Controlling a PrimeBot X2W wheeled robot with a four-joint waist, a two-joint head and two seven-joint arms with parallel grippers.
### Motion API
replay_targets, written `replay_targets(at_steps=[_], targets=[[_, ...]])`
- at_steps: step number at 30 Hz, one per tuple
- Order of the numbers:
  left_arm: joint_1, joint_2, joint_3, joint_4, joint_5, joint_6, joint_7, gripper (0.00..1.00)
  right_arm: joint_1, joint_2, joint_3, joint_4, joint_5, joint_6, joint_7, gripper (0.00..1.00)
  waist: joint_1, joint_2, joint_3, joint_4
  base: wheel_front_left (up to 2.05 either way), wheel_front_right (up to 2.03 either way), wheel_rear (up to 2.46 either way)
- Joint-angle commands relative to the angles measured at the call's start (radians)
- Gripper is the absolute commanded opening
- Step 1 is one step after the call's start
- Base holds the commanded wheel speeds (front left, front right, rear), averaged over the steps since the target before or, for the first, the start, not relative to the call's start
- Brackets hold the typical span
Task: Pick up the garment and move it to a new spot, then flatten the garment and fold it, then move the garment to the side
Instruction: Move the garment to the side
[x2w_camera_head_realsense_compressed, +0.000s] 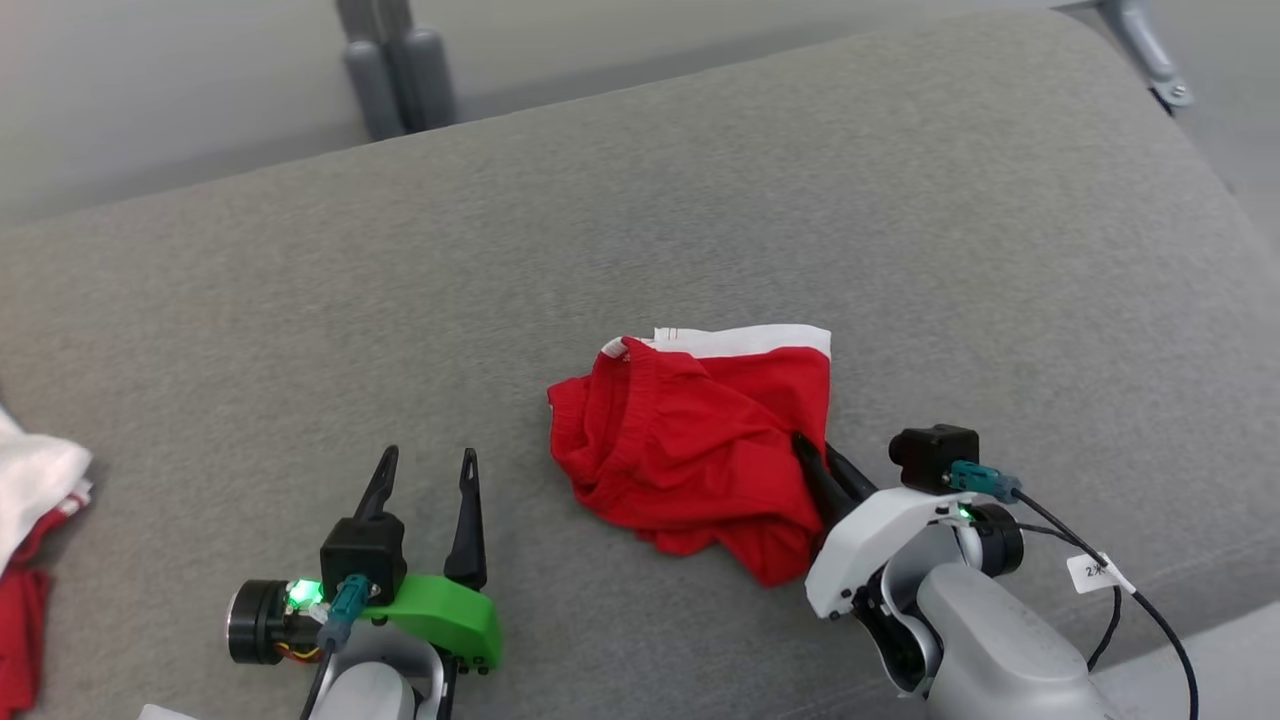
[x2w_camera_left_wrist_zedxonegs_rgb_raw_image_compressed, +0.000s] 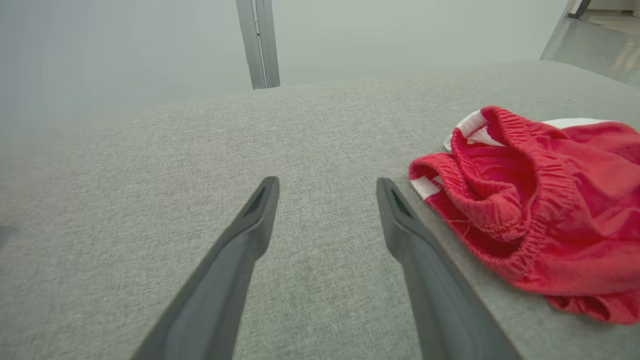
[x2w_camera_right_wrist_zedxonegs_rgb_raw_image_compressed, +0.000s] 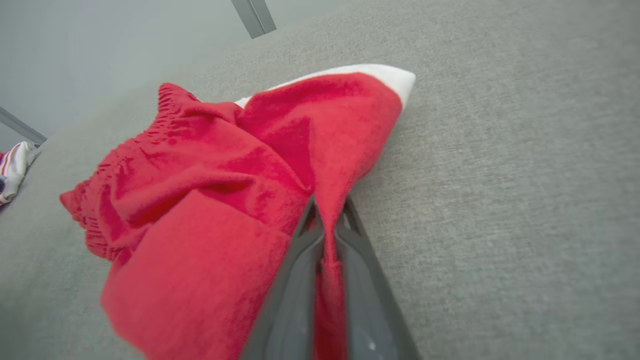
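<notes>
Crumpled red fabric garment with a white hem band (x2w_camera_head_realsense_compressed: 690, 450) lies at the middle front of the grey cloth-covered tabletop (x2w_camera_head_realsense_compressed: 700, 200). The gathered waistband faces the robot's left and the white band lies along the far edge. The heap shows no clear long axis. The right gripper (x2w_camera_head_realsense_compressed: 815, 452) is clenched on a fold at the garment's near-right edge. The left gripper (x2w_camera_head_realsense_compressed: 429, 458), jaws spread, sits apart to the left.

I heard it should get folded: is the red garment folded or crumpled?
Crumpled: the garment lies in a bunched heap on the grey cushion, elastic waistband twisted, the right fingers shut on one fold.
</notes>
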Motion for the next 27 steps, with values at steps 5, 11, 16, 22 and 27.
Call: replay_targets(at_steps=[5, 11, 16, 22, 27], targets=[[0.010, 0.005, 0.002, -0.011, 0.018, -0.006, -0.003, 1.00, 0.029, -0.001, 0.010, -0.020, -0.008, -0.001, 0.000, 0.00, 0.0000, -0.0001, -0.014, -0.230, 0.00, 0.00, 0.00], [0.014, 0.005, -0.002, -0.019, 0.025, -0.013, -0.003, 1.00, 0.038, -0.001, -0.004, -0.035, -0.022, -0.001, 0.000, 0.00, 0.0000, -0.0001, -0.001, -0.278, 0.00, 0.00, 0.00], [0.013, 0.005, 0.001, -0.026, 0.034, -0.014, -0.003, 1.00, 0.040, -0.001, -0.034, -0.048, -0.050, -0.001, 0.000, 0.00, 0.0000, -0.0001, 0.016, -0.293, 0.00, 0.00, 0.00], [-0.010, 0.005, -0.012, -0.027, 0.053, -0.022, -0.003, 1.00, -0.011, -0.008, -0.098, -0.038, -0.145, -0.001, 0.000, 0.00, 0.0000, -0.0001, 0.058, -0.259, 0.00, 0.00, 0.00], [-0.046, 0.006, -0.011, -0.031, 0.088, -0.030, -0.003, 1.00, -0.091, -0.047, -0.154, -0.001, -0.221, -0.001, 0.000, 0.00, 0.0000, -0.0001, 0.113, -0.183, 0.00, 0.00, 0.00]])
